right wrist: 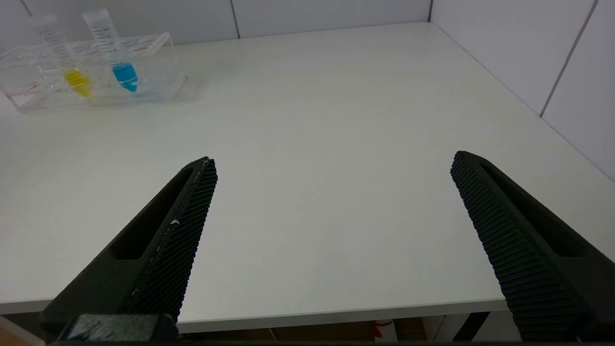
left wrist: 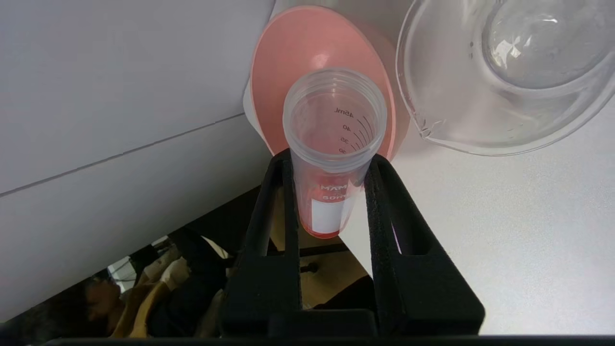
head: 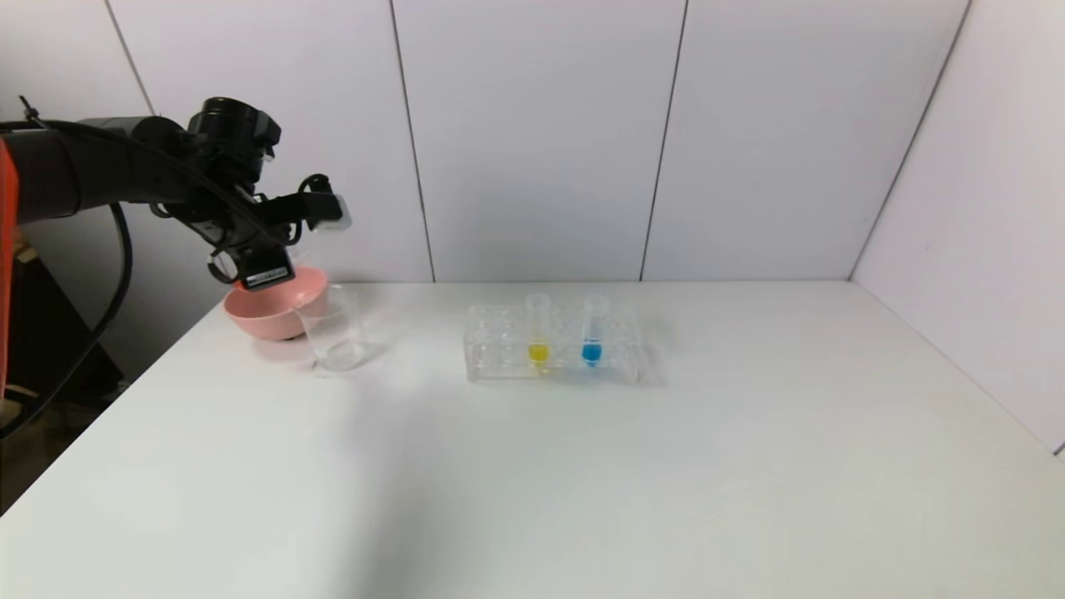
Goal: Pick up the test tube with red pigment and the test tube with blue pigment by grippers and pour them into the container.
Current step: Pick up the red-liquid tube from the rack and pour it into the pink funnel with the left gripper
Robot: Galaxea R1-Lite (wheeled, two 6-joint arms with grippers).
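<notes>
Red-pigment test tube (left wrist: 331, 158) — clear, ribbed-mouthed, gripper-clamped (left wrist: 331, 166)

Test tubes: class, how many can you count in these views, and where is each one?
3: the test tube with red pigment gripped in the left claw; a yellow tube and the test tube with blue pigment upright in the rack.

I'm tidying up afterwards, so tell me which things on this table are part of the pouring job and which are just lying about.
In the job:
red tube, held by left gripper
blue tube in rack
beaker
right gripper, open

Lying about:
yellow tube
pink bowl
</notes>
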